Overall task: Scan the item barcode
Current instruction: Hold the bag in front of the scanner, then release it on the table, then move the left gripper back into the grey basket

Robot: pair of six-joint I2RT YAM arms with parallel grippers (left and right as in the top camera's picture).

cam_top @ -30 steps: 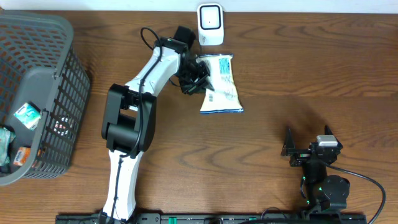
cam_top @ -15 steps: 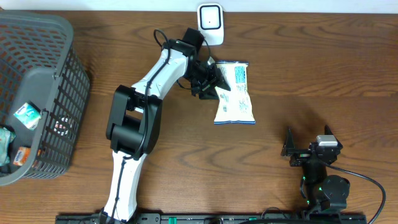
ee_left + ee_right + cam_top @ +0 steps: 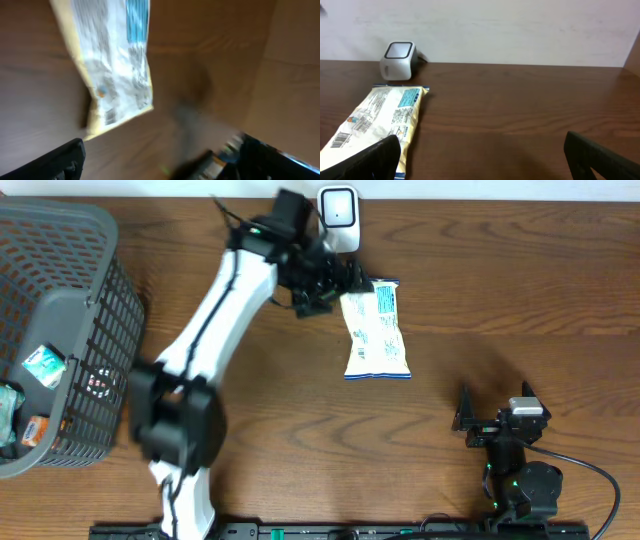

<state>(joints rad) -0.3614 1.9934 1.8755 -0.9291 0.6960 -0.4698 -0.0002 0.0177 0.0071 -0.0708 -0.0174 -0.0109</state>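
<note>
The left gripper (image 3: 332,283) hung with its jaws spread wide over the far side of the table (image 3: 480,290), just in front of the white barcode scanner (image 3: 338,218), which stood upright at the far edge. On my left wrist feed, which was blurred, both black fingers (image 3: 65,161) sat at the bottom corners of the picture with nothing between them. The snack packet (image 3: 377,332) lay flat on the wood beyond the fingertips. No part of the gripper touched it.

The packet, white with blue print, rested lengthwise a little toward the right of the scanner, one short end near the scanner and the other pointing to the near edge. I could make out a small barcode (image 3: 337,141) near the corner of its upturned face.

The right gripper (image 3: 481,142) waited near the table's near-right corner, jaws likewise wide apart and holding nothing, well apart from the packet.

A grey basket (image 3: 60,300) stood at the left edge, with a few small packs (image 3: 42,366) in it.
</note>
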